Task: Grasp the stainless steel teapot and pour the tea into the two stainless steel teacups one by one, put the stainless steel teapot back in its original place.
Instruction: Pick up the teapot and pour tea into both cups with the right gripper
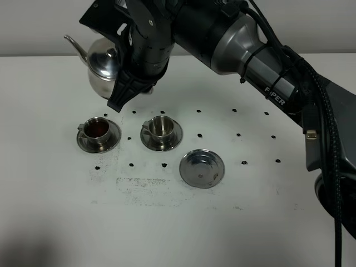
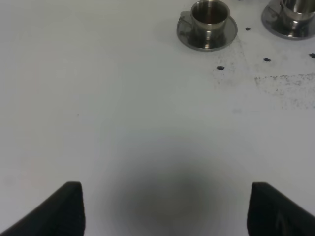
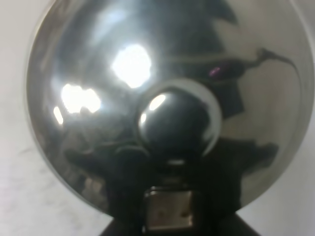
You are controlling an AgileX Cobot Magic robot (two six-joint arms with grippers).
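The stainless steel teapot (image 1: 104, 65) hangs roughly upright over the table's far left, its spout pointing left. My right gripper (image 1: 127, 80) reaches across from the right and is shut on the pot's handle side. The domed lid and knob of the teapot (image 3: 162, 118) fill the right wrist view. Two teacups stand on saucers in front of the pot: the left teacup (image 1: 98, 133) (image 2: 208, 18) holds dark tea, and the right teacup (image 1: 161, 131) (image 2: 294, 14) looks bare steel inside. The empty round saucer (image 1: 202, 168) lies to their right. My left gripper (image 2: 165, 211) is open over bare table.
The white table (image 1: 233, 233) carries a grid of small black dots and a scuffed grey patch (image 1: 139, 186) in front of the cups. The right arm and its cables (image 1: 311, 111) cross the upper right.
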